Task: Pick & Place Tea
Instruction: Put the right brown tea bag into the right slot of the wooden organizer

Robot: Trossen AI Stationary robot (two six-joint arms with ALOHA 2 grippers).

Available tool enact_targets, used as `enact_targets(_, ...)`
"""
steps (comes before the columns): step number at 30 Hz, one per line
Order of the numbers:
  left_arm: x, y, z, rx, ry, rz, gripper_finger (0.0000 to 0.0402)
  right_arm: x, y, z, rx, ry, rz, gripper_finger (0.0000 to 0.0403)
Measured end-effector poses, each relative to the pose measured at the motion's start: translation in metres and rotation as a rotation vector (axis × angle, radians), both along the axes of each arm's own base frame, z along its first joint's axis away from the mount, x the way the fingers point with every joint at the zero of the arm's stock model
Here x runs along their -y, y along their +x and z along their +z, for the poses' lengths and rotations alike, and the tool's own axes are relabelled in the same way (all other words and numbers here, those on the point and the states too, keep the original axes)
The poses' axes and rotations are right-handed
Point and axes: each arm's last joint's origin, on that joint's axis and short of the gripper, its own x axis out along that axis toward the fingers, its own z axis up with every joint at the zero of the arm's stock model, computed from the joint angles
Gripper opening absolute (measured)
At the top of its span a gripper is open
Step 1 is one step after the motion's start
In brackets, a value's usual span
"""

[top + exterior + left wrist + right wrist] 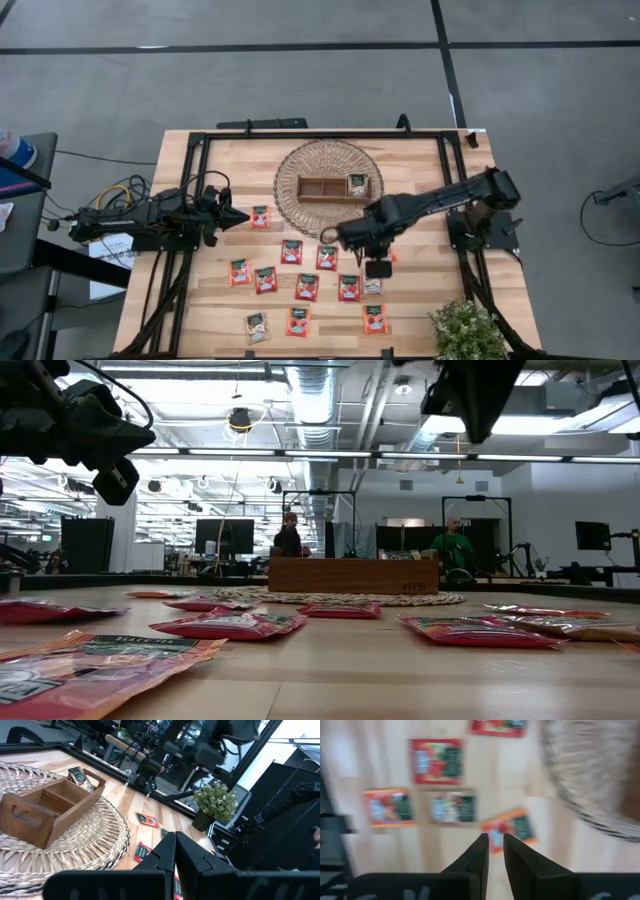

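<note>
The right end effector [492, 851] hangs above the pale wooden desk [420, 310], just off the rim of the round woven straw mat [329, 185], on the side facing the scattered tea. Its two dark fingers [476, 857] stand a narrow slit apart with nothing between them; an orange-red square tea sachet [510, 830] lies on the desk directly under the tips, untouched. Beside that one lie a pale beige sachet [454, 808] and another orange-red one [388, 807].

On the mat sits the brown wooden three-compartment tray [333, 187], and one dark-labelled sachet [356, 183] already rests in its end compartment nearest the right arm. About eight more red-orange sachets [307, 287] are spread flat over the desk, on the side of the mat away from the tray.

The left end effector [243, 215] waits pinched closed, empty, raised just beside the mat's opposite edge.
</note>
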Motion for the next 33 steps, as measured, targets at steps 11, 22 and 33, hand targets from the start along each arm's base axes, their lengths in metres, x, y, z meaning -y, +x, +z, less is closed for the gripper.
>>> enact_targets(11, 0.000, 0.000, 0.000, 0.000, -0.005, -0.002, 0.0000, -0.040, -0.015, -0.022, -0.043, 0.005, -0.015, 0.0090)
enact_targets(22, 0.000, 0.000, 0.000, 0.000, -0.008, -0.002, 0.0000, -0.039, -0.019, -0.069, -0.043, 0.007, -0.026, 0.0262)
enact_targets(33, 0.000, 0.000, 0.000, 0.000, -0.008, -0.003, 0.0000, -0.028, -0.022, -0.109, 0.010, 0.029, -0.020, 0.0281)
